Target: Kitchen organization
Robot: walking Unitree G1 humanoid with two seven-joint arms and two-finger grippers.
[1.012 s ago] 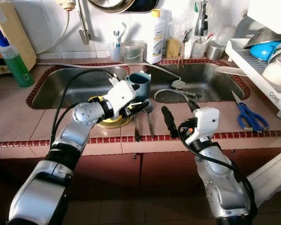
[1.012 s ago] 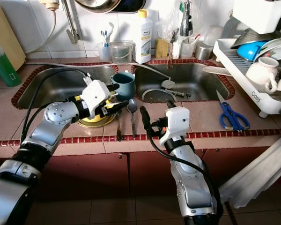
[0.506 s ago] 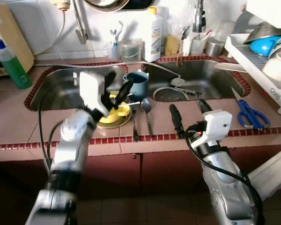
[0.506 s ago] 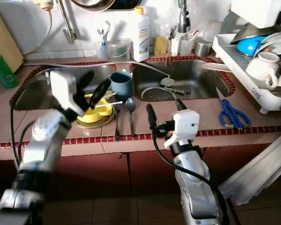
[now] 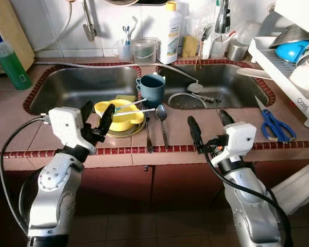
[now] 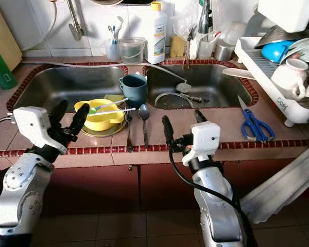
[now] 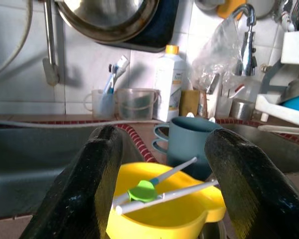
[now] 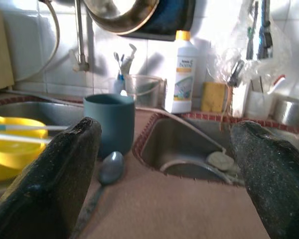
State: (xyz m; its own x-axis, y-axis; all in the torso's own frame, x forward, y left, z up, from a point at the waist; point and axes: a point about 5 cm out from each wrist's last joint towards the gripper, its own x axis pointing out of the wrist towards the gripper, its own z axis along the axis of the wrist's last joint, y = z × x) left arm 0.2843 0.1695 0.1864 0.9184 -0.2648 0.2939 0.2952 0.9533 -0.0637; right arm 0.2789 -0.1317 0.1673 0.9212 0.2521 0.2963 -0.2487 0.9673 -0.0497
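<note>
While both arms reach forward, left gripper (image 5: 96, 117) and right gripper (image 5: 210, 122) gape over the counter (image 5: 20, 128).

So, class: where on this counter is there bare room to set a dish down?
Bare tile lies between the spoon and scissors, and left of the yellow bowl. Crowded: the bowl, blue mug and cutlery strip between the sinks.

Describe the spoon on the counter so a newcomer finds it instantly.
Start at the double sink; on the tiled strip in front of its divider stands a blue mug. The spoon lies just before it, bowl toward the mug, right of a fork and the yellow bowl.
</note>
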